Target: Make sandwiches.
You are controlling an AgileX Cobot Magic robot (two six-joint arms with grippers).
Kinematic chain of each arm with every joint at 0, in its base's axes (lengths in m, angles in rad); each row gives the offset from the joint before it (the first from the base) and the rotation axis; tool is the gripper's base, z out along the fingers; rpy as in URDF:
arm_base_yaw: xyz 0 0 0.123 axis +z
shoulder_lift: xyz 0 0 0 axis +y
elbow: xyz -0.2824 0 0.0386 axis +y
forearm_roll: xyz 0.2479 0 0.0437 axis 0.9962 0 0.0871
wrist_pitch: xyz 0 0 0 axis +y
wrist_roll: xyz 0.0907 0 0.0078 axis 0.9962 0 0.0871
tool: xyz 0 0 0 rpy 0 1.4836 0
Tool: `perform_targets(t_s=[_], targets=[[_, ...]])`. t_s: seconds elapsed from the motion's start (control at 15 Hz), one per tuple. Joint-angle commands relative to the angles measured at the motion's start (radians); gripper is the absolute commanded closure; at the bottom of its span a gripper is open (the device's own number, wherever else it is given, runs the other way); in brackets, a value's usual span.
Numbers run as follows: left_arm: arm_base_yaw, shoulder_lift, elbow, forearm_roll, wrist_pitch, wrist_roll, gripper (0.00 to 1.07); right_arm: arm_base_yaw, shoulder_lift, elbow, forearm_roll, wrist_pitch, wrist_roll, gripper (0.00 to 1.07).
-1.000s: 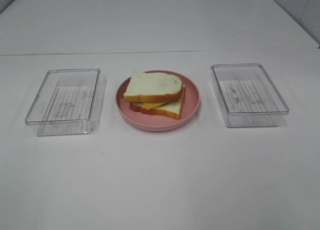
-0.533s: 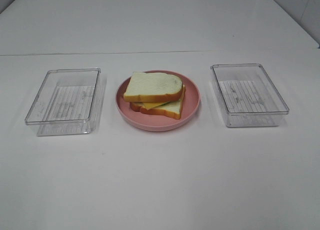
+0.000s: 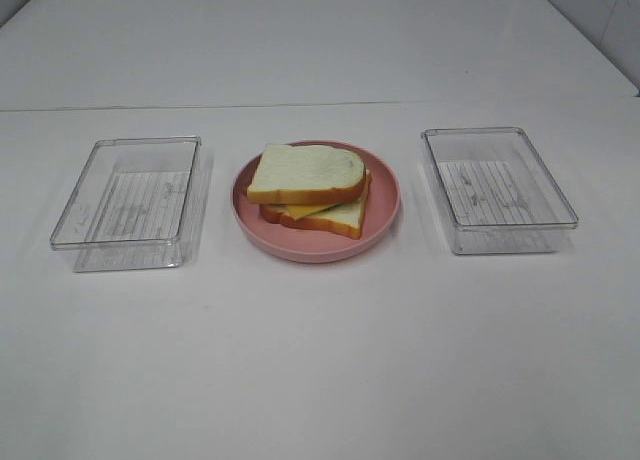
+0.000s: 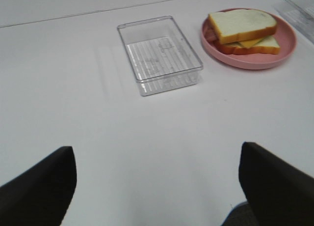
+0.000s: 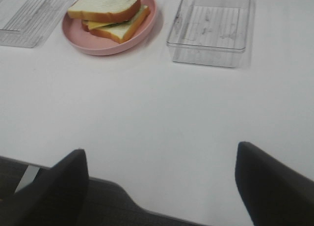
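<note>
White table (image 3: 320, 360): it is carrying three items in a row, well apart from both grippers.

Left clear tray (image 3: 128, 201): it is sitting to the left of the plate, near it but not touching. Its ribbed floor is showing through, and nothing is lying in it.

Pink plate (image 3: 385, 215): it is standing at centre between the two trays and holding the sandwich.

Sandwich (image 3: 305, 173): it is resting on the plate as two white bread slices with orange-brown crust, the upper slice skewed over the lower. Yellow cheese is poking out between them; a trace of green is showing at the edge in the right wrist view. Nothing is covering or blocking it.

Right clear tray (image 3: 497, 188): it is sitting to the right of the plate, apart from it, with nothing inside.

Left gripper (image 4: 157, 186): its dark fingers are spreading wide over bare table, holding nothing.

Right gripper (image 5: 162, 186): its fingers are likewise spreading wide near the table's front edge, holding nothing.
</note>
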Motion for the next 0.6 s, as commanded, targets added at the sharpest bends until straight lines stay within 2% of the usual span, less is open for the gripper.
perform_targets(t_s=[0.07, 0.33, 0.6], targets=[[0.08, -0.022, 0.002, -0.004, -0.004, 0.003, 0.22, -0.043, -0.008, 0.003, 0.002, -0.007, -0.008, 0.3], [0.171, -0.025, 0.002, -0.004, -0.004, 0.003, 0.22, -0.127, -0.028, 0.003, 0.003, -0.007, -0.006, 0.3], [0.175, -0.025, 0.002, -0.004, -0.004, 0.003, 0.22, -0.125, -0.107, 0.002, 0.002, -0.008, -0.005, 0.3]])
